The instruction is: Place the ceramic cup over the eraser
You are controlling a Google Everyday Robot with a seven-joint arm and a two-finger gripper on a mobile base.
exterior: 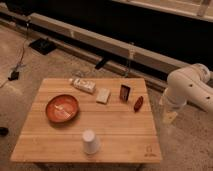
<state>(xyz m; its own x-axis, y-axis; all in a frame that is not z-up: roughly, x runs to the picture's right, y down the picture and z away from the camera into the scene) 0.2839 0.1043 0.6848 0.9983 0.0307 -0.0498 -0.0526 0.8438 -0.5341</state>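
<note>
The ceramic cup point(89, 141) is small, white and tapered. It stands upside down on the wooden table point(125, 135), near the front edge at the middle. A pale rectangular block, the eraser point(103, 95), lies flat toward the back middle of the table, well apart from the cup. My white arm point(190, 90) is off the table's right side. The gripper point(168, 116) hangs down from it beside the right edge, far from both cup and eraser, and holds nothing that I can see.
An orange-red round bowl point(62, 108) sits at the left. A white packet point(83, 85) lies at the back. A dark red box point(125, 92) stands upright right of the eraser, with a red oval object point(138, 103) beside it. A low ledge point(100, 42) runs behind the table.
</note>
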